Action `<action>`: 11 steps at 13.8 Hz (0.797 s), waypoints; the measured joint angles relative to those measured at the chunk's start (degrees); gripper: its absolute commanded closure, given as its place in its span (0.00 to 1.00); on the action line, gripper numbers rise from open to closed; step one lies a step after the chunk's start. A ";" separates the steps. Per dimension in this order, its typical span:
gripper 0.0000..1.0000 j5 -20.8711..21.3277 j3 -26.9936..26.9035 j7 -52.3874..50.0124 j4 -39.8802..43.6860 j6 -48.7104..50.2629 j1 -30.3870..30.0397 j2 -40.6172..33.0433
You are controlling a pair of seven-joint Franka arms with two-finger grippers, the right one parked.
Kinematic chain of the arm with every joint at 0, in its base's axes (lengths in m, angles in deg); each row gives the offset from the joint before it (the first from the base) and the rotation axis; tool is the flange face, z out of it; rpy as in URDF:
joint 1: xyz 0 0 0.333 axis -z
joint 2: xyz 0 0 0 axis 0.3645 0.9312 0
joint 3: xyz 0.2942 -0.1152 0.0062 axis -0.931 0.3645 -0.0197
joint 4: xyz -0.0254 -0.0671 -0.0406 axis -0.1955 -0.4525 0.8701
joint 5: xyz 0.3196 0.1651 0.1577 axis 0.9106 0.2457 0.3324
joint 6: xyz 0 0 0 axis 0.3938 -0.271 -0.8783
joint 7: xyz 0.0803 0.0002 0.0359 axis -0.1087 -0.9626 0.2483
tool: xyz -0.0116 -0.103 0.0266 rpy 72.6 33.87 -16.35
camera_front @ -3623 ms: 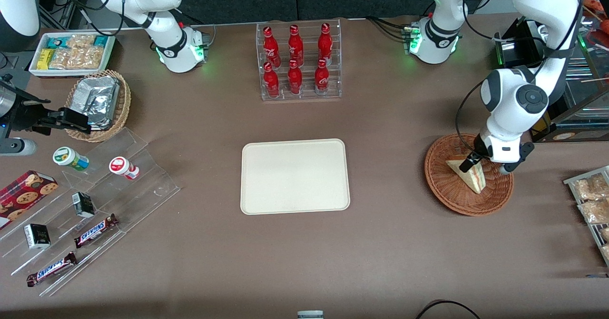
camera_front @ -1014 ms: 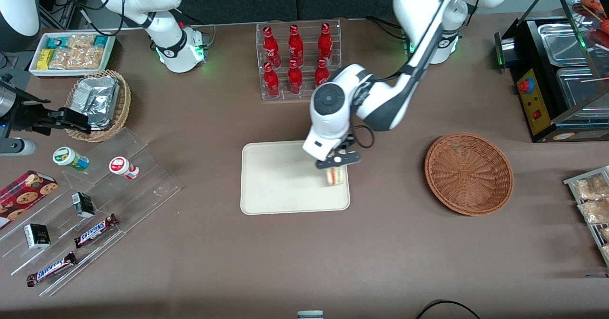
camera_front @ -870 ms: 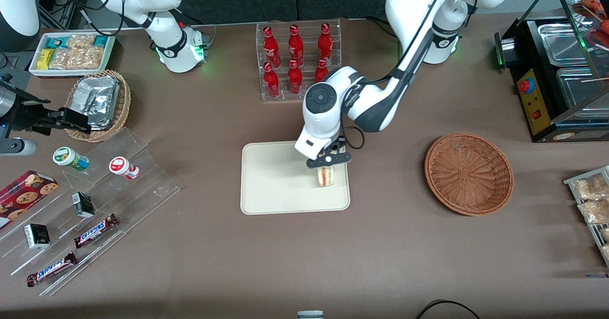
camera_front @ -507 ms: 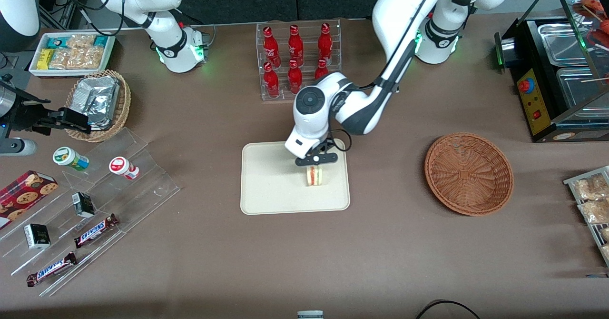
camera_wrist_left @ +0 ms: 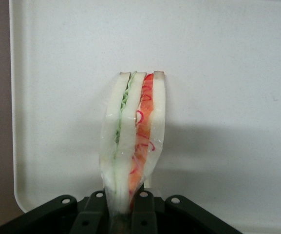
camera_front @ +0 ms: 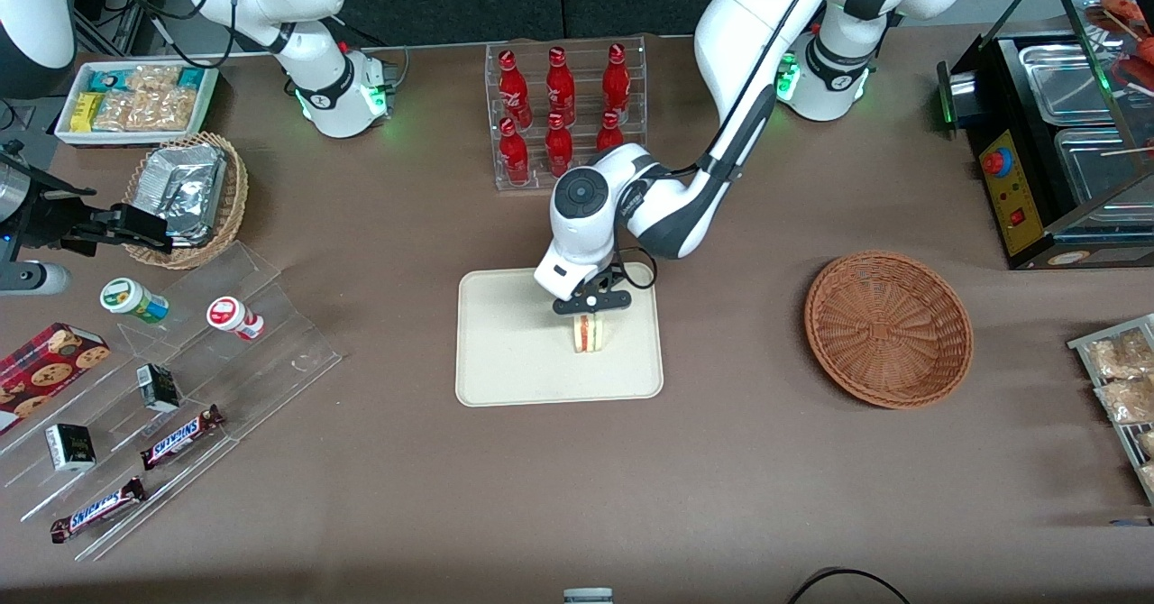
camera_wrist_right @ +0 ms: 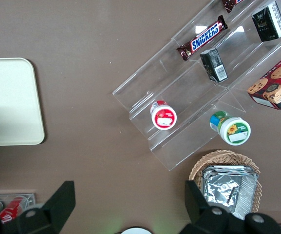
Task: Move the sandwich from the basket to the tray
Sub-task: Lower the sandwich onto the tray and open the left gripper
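We see the tray (camera_front: 514, 352) in the middle of the table, and over it our gripper (camera_front: 590, 303) grips the sandwich (camera_front: 589, 333) by its narrow end. The basket (camera_front: 888, 327) sits well apart, toward the working arm's end of the table.

The sandwich (camera_front: 590, 333) (camera_wrist_left: 133, 141) — a wedge of pale bread with green and red-orange layers — stands on edge over the tray (camera_front: 505, 361) (camera_wrist_left: 228, 73), pinched at one end by the gripper (camera_front: 590, 305) (camera_wrist_left: 123, 207). The cream tray lies flat at mid-table. The basket (camera_front: 888, 327) — round, reddish-brown wicker — sits well apart toward the working arm's end.
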 measured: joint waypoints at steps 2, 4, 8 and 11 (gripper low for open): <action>0.00 0.00 -0.25 0.00 0.02 0.00 -0.04 0.00; 0.00 0.01 -0.37 0.00 0.15 0.00 -0.04 0.00; 0.00 0.00 -1.39 -0.18 1.91 3.30 -0.12 -1.41; 0.00 -0.04 -3.81 -0.36 3.13 10.50 -0.22 -6.85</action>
